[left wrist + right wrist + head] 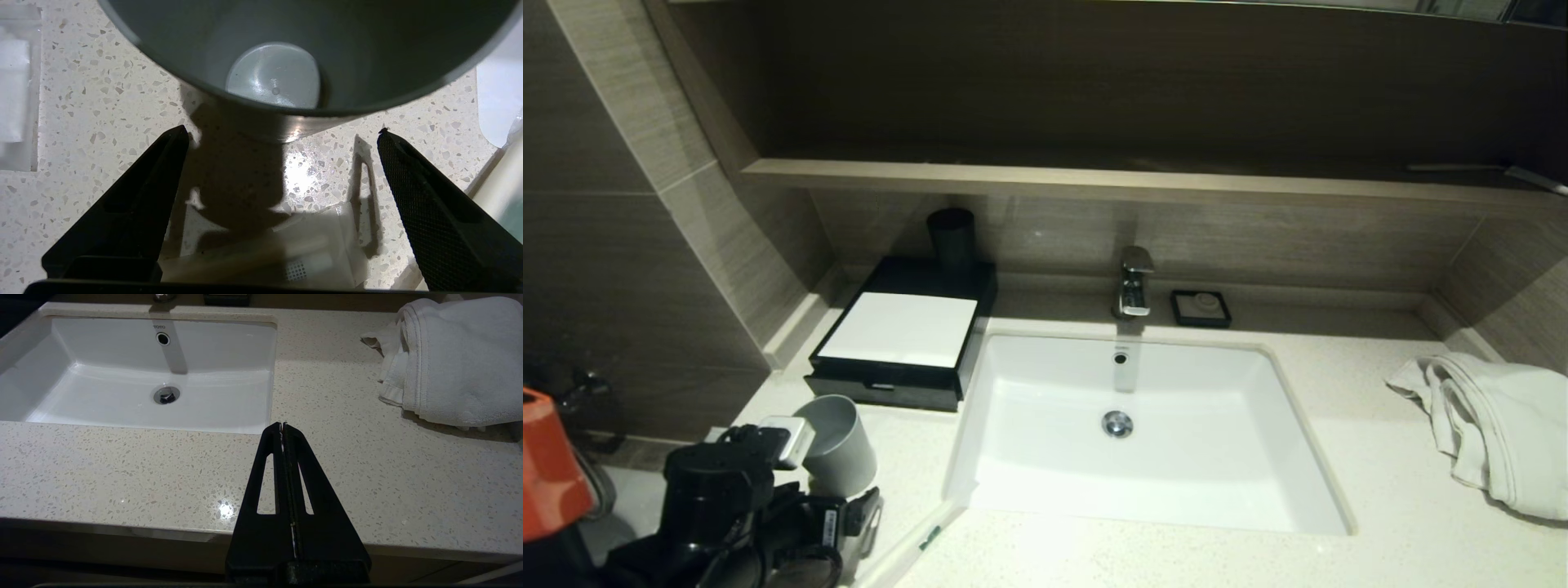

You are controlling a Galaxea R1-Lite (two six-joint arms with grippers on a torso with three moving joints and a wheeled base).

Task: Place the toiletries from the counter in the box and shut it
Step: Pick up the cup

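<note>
My left gripper (282,130) hangs open just above the counter (102,114), its fingers (155,192) spread wide and gripping nothing. A translucent sachet (310,253) lies flat on the stone between them, close to the palm. A squarish clear packet (14,94) with white contents lies off to one side. At the other side lies a long sachet (498,188), seen with a green mark (929,536) by the basin's front left corner. The box (898,331) stands at the back left, its drawer (882,388) slightly out. My right gripper (282,425) is shut and empty over the counter's front edge.
A pale grey cup (840,445) stands right in front of the left gripper, with its mouth (278,77) filling the left wrist view. A white basin (1143,433), tap (1134,282), black soap dish (1201,309), dark cup (952,237) and white towel (1494,425) share the counter.
</note>
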